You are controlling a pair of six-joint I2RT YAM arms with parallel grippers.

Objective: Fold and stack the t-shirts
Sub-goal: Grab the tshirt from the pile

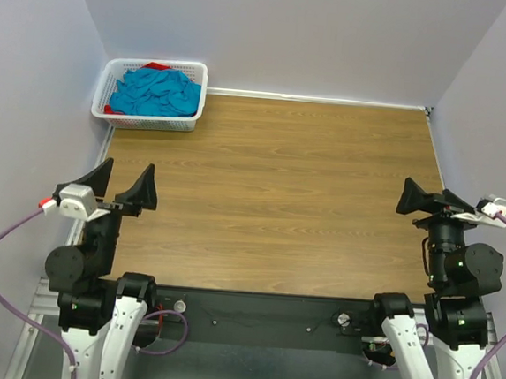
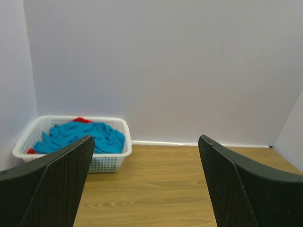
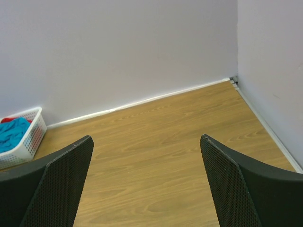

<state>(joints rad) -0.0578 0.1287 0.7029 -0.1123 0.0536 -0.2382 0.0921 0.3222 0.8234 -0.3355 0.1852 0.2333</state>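
Left gripper (image 1: 131, 168) & right gripper (image 1: 424, 198) are held at the near side, jaws released wide, nothing gripped.
Both are poised over the near part of the brown wood-grain table (image 1: 280, 183), well apart, one per side. Farther back, at the far-left corner by the walls, a white plastic lattice basket (image 1: 152, 123) is set. The crumpled teal-blue cloth t-shirt (image 1: 159, 93) is heaped inside it, w/ the bright red cloth t-shirt (image 1: 157, 66) mostly buried beneath; only bits are seen at the far rim & near-left corner.
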